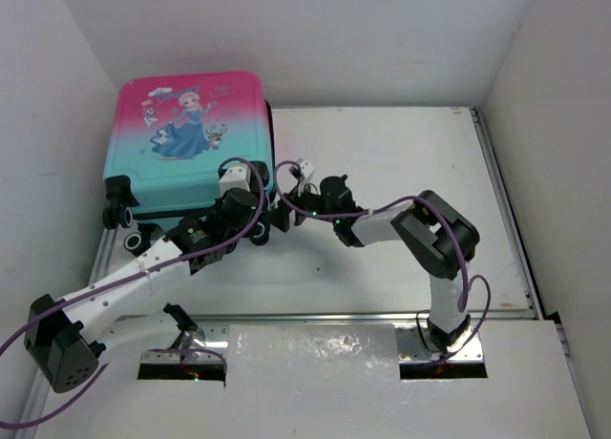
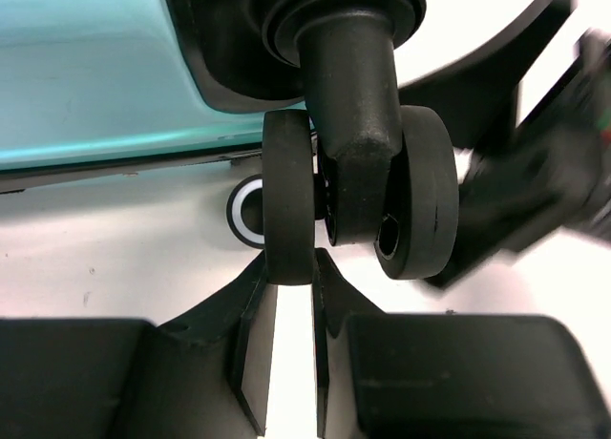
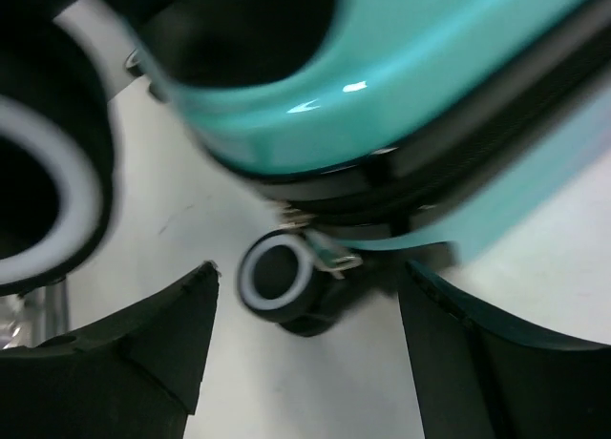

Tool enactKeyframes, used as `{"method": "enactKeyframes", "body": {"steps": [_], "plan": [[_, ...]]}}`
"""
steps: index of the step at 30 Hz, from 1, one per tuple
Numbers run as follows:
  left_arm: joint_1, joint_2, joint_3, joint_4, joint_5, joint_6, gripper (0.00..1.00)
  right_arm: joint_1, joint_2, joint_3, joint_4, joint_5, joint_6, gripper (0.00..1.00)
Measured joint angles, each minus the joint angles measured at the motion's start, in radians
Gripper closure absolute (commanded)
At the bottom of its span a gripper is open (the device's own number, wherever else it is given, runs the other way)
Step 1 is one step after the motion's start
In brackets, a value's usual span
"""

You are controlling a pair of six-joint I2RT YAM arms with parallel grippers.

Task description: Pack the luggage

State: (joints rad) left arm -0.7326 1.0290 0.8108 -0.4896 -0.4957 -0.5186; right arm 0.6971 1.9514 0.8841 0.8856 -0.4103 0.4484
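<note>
Left claw (image 2: 289, 267) narrow, pinching a wheel (image 2: 288, 181) of the luggage (image 1: 191, 143); right claw (image 3: 307, 272) wide near the zip pull (image 3: 331, 255); the wheel may roll free, losing the hold

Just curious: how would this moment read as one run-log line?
luggage closed, flat | left end effector shut on wheel | right end effector open beside luggage

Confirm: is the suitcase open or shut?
Shut. The luggage lies printed shell up, no lining showing; right wrist view shows teal halves meeting at a dark seam. Fully zipped: cannot tell.
</note>
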Motion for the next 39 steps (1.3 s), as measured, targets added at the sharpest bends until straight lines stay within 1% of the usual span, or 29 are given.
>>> {"method": "enactKeyframes", "body": {"steps": [2,5,6,10,12,15,16,18,19,21,24,25,27,28,34,36,39], "plan": [[0.000,-0.001,-0.002,0.003,0.005,0.011,1.00,0.036,-0.002,-0.010,0.004,0.011,-0.002,0.30],[0.000,-0.001,-0.006,0.017,0.014,0.024,1.00,0.066,-0.002,-0.013,0.003,0.035,-0.008,0.37],[0.000,-0.001,-0.007,0.021,0.018,0.025,1.00,0.070,-0.002,-0.011,0.004,0.045,-0.009,0.40],[0.000,-0.001,-0.010,0.040,0.039,0.029,1.00,0.071,0.003,0.003,0.005,0.106,-0.011,0.48],[0.001,-0.001,-0.011,0.045,0.048,0.031,1.00,0.071,0.005,0.009,0.001,0.130,-0.009,0.49],[0.001,-0.001,-0.011,0.047,0.061,0.032,1.00,0.071,0.010,0.020,-0.019,0.174,-0.009,0.60],[0.001,-0.001,-0.011,0.048,0.065,0.032,1.00,0.070,0.013,0.026,-0.029,0.184,-0.009,0.68],[0.001,-0.002,-0.014,0.053,0.068,0.032,1.00,0.071,0.025,0.040,-0.049,0.207,-0.006,0.72],[0.001,-0.003,-0.018,0.058,0.070,0.032,1.00,0.072,0.032,0.046,-0.053,0.217,-0.004,0.77],[0.001,-0.007,-0.030,0.071,0.072,0.032,1.00,0.073,0.039,0.048,-0.058,0.220,0.000,0.80],[0.001,-0.012,-0.041,0.090,0.074,0.032,1.00,0.077,0.042,0.048,-0.055,0.219,0.024,0.80],[0.001,-0.012,-0.041,0.091,0.074,0.032,1.00,0.078,0.044,0.048,-0.051,0.219,0.031,0.85],[0.001,-0.012,-0.041,0.094,0.074,0.032,1.00,0.083,0.046,0.048,-0.043,0.210,0.050,0.97],[0.001,-0.012,-0.041,0.096,0.075,0.032,1.00,0.089,0.046,0.048,-0.033,0.200,0.056,1.00],[0.001,-0.022,-0.041,0.093,0.069,0.032,1.00,0.117,0.045,0.045,0.005,0.214,0.077,1.00],[0.001,-0.029,-0.041,0.090,0.066,0.032,1.00,0.122,0.037,0.035,0.000,0.255,0.081,1.00],[0.001,-0.044,-0.041,0.098,0.068,0.033,1.00,0.135,0.010,0.028,-0.063,0.362,0.079,1.00]]}}
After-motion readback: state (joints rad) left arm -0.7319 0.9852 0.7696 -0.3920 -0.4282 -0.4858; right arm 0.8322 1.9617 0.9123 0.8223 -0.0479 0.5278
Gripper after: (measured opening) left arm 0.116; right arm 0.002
